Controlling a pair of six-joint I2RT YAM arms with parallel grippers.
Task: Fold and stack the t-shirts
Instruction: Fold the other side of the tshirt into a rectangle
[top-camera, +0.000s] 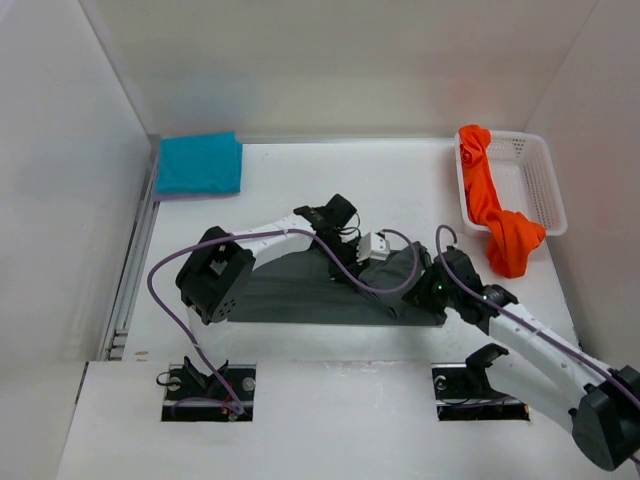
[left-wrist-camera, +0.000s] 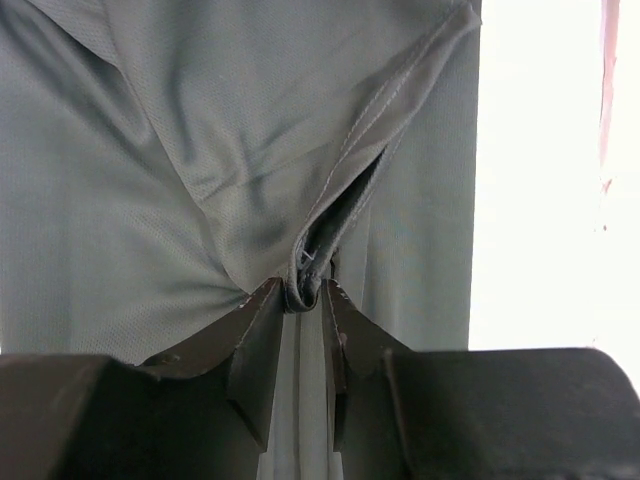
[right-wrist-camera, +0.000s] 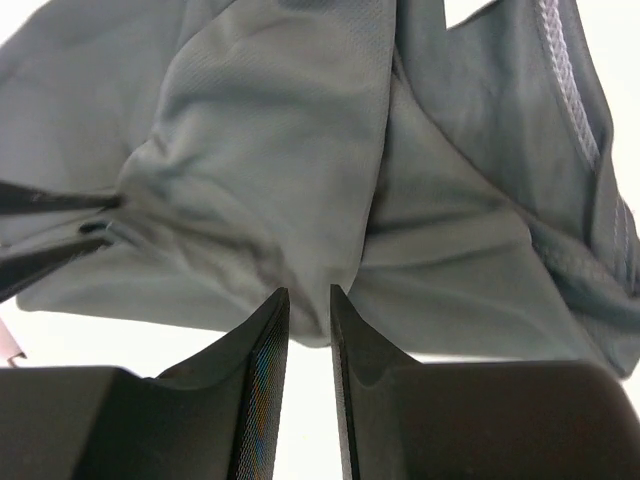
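Standing a slit apart, the left pincer (left-wrist-camera: 305, 292) has a rolled hem (left-wrist-camera: 380, 125) of the grey shirt (top-camera: 290, 300) seated between its tips. Whether it clamps the cloth or merely flanks it I cannot tell. The right pincer (right-wrist-camera: 310, 292) is likewise only narrowly parted, but its gap shows mostly bare worktop (top-camera: 400, 190). A corner of the cloth reaches in between its tips, and whether it is gripped I cannot tell.

Both pincers sit close together at the shirt's right end, where the fabric is bunched and rumpled. From there the shirt runs away to the left as a flat band. Its long axis lies across the worktop, parallel to the near edge and just in front of the arm bases. Any further fold probably means carrying this right end leftward along that axis.

The teal shirt (top-camera: 198, 163) lies folded in the far left corner, well apart, and the left arm is the nearer one to it. The orange shirt (top-camera: 495, 215) hangs unfolded over the rim of the basket (top-camera: 545, 190) at far right, closer to the right arm.
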